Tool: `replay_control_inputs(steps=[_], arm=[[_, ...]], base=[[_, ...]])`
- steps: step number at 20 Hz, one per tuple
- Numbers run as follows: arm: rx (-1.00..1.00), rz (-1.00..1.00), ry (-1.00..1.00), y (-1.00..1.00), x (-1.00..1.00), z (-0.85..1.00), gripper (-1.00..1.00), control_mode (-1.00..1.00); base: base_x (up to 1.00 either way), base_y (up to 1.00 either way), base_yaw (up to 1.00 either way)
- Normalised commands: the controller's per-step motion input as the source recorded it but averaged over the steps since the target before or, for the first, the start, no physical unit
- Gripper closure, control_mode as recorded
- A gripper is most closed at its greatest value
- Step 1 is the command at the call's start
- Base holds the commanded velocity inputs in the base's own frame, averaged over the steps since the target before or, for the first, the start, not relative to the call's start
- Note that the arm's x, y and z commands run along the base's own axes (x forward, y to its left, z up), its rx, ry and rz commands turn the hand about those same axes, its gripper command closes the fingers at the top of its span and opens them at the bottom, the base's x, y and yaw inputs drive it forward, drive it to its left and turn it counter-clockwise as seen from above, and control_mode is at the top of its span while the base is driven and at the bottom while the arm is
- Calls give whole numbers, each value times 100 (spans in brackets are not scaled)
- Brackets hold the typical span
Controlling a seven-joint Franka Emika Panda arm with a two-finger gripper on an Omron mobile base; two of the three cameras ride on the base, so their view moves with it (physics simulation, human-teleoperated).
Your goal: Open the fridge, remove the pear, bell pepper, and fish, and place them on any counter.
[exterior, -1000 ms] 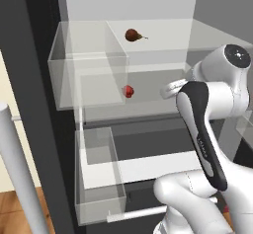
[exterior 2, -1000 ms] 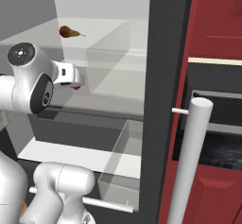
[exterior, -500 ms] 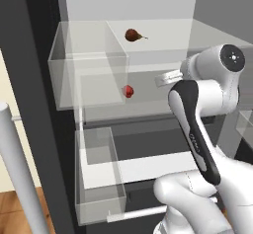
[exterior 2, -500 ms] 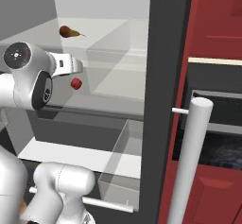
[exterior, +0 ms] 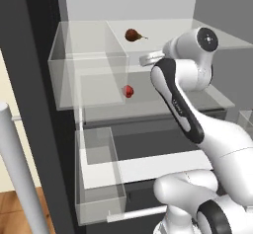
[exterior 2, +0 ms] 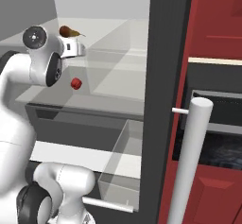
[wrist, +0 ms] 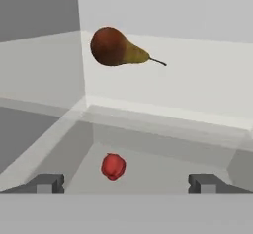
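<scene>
Grey fridge (exterior: 34,80): stood open in front of me, door handle bar (exterior: 20,178) at far left of left base view, white interior w/ clear bins.
Clear bin (exterior: 84,75): upper left of the interior in left base view, see-through walls; I couldn't make out anything in it.
Lower drawer (exterior: 99,178): pulled out, clear walls, silver bar along its front edge.
Pear (exterior: 132,35): lay on its side on upper shelf, just right of the bin's far corner, stem pointing right; in hand view pear (wrist: 116,47) sat upper left, brown-red bulb to the left, stem to the right.
Bell pepper (exterior: 128,91): bright red, on the shelf one level below pear, nearly straight under it; in hand view it (wrist: 113,166) sat low, between the finger tips but closer to the left one.
Gripper (wrist: 126,182): jaws spread wide, nothing between them, I had no contact w/ either item; aimed into the fridge at abt pear's shelf height.
Fingertips (wrist: 47,182): both dark tips at bottom of hand view, well apart.
Arm (exterior: 178,99): reached up from lower right of left base view, wrist beside pear's shelf.
Right base view: pear (exterior 2: 68,30) just above the wrist, pepper (exterior 2: 75,83) just below it; red cabinets (exterior 2: 217,76) to the right of fridge's edge.
</scene>
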Motion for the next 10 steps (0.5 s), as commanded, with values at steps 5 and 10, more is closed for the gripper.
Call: replay_control_inputs(steps=[5,10], arm=[[3,10,0,19,32,52,-100,-100],[1,0,7,31,34,50,-100,-100]], base=[[0,0,0],[0,0,0]])
